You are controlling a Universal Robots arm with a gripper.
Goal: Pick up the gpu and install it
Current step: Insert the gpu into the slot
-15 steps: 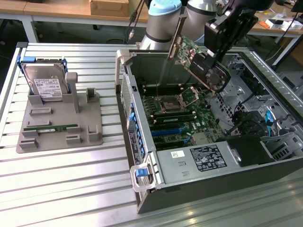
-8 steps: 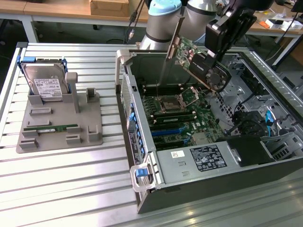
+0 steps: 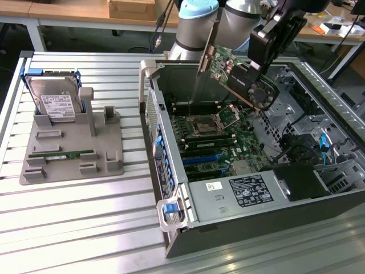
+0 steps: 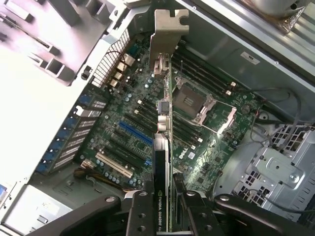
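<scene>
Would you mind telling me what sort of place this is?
Probably a robotics lab or workshop: an open computer case on a slatted metal table, a fixture holding a hard drive, and wooden workbenches behind.

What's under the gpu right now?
The motherboard, with its CPU socket, memory slots and a blue expansion slot; the gpu hangs above them in the gripper. The strip of board right behind the card's edge is covered.

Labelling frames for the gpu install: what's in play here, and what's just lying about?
In play: gpu, held by the gripper above the open computer case; motherboard inside it.
Lying about: hard drive and memory stick, both on the gray holder beside the case.
</scene>
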